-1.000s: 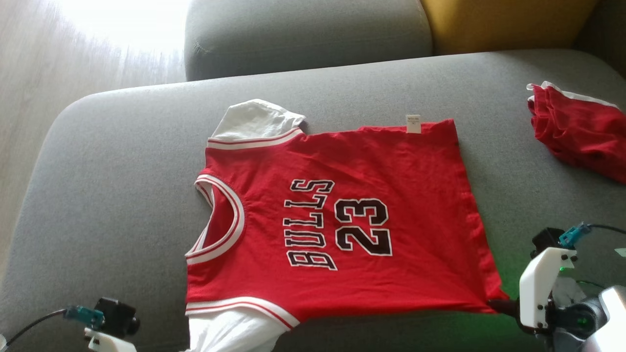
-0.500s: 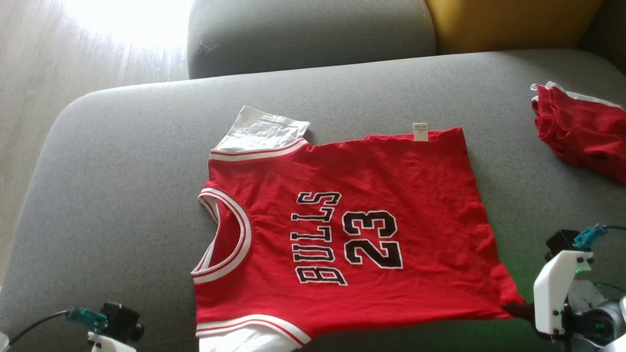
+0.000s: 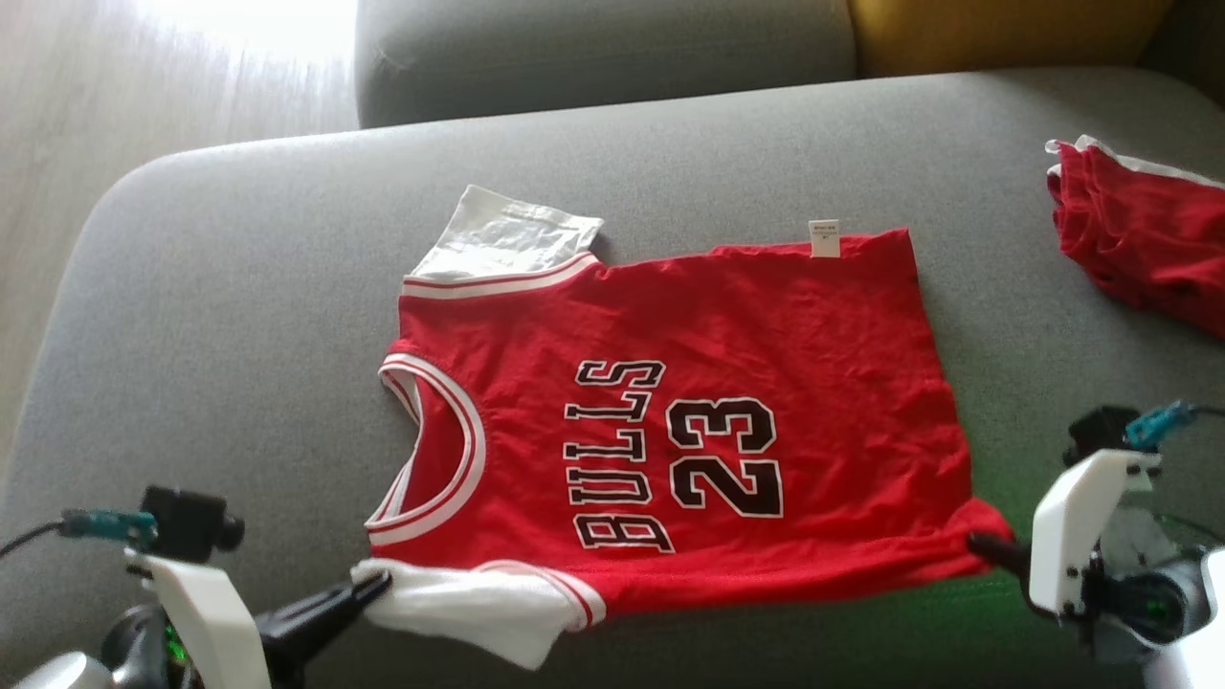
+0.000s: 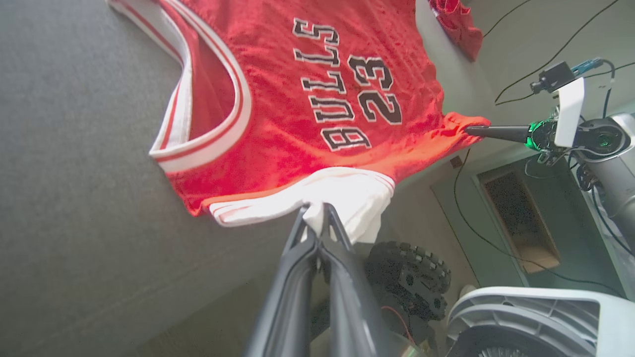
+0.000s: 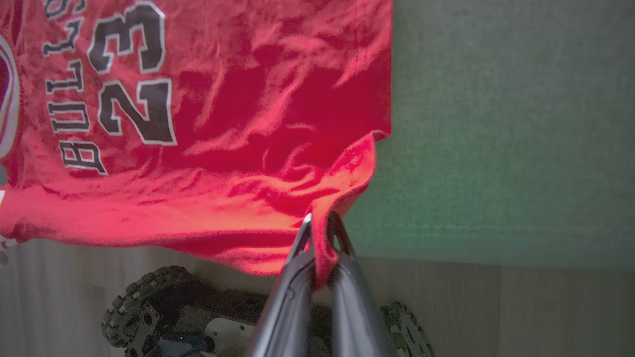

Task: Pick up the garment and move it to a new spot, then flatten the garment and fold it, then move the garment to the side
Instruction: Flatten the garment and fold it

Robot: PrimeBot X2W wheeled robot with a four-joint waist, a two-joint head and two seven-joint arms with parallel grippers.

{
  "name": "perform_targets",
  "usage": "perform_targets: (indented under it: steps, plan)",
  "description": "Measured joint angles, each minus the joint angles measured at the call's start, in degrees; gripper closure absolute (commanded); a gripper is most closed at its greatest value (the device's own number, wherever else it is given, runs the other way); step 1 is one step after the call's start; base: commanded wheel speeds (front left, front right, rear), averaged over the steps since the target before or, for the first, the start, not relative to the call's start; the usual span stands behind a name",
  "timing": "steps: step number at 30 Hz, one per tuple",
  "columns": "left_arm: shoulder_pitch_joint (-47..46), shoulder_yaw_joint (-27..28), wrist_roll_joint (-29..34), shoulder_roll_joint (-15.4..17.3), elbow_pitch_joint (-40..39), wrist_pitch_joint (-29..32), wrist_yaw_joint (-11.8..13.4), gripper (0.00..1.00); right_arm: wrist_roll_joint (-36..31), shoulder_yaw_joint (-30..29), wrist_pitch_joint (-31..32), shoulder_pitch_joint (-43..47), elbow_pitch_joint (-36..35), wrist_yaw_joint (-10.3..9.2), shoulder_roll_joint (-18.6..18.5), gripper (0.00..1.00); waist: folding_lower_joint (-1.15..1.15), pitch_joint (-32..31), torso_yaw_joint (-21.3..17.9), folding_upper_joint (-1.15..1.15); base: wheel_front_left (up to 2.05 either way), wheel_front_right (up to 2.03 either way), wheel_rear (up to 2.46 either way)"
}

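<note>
Sofa seat (image 3: pixel 239 287): grey.
Back cushion (image 3: pixel 593 48): grey, behind it.
Yellow cushion (image 3: pixel 995 33): beside that, rightward.
Red cloth (image 3: pixel 1139 239): crumpled, seat's right edge.
Floor (image 3: pixel 57 144): pale wood.

**Both grippers pinched closed, arms low**

Our left gripper (image 3: pixel 375 586) sits lower left, fingers angled up and right, clamped on the garment's (image 3: pixel 727 316) white sleeve. Our right gripper (image 3: pixel 978 545) reaches from lower right, fingers pointing left, closed on its red hem corner.
</note>
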Motion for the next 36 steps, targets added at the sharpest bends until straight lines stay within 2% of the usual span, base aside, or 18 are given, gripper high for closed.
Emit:
perform_targets:
  steps: [11, 21, 35, 36]
  plan:
    - [-6.02, 1.36, 0.64, -1.25, 2.68, -3.53, 0.00, 1.00, -3.56, -1.74, -7.37, -8.09, 2.24, 0.00, 2.41, 1.00, 0.00, 4.07, -0.81, 0.00, 0.00, 0.00, 0.00]
    - [-12.19, -0.53, 3.70, -5.84, 9.18, -5.25, 0.00, 1.00, -5.06, -1.42, -12.87, -12.30, 8.33, 0.00, 2.65, 1.00, 0.01, 7.89, -0.77, 0.00, 0.00, 0.00, 0.00]
    - [-17.78, -2.56, 5.14, -9.64, 16.50, -6.84, 0.00, 1.00, -5.41, -0.52, -19.05, -16.73, 14.07, 0.00, 2.76, 1.00, 0.01, 11.04, -0.70, 0.00, 0.00, 0.00, 0.00]
    - [-18.09, -2.57, 5.22, -9.89, 17.14, -7.03, 0.00, 1.00, -5.41, -0.52, -19.71, -16.96, 14.27, 0.00, 2.76, 0.51, 0.01, 11.17, -0.67, 0.00, 0.00, 0.00, 0.00]
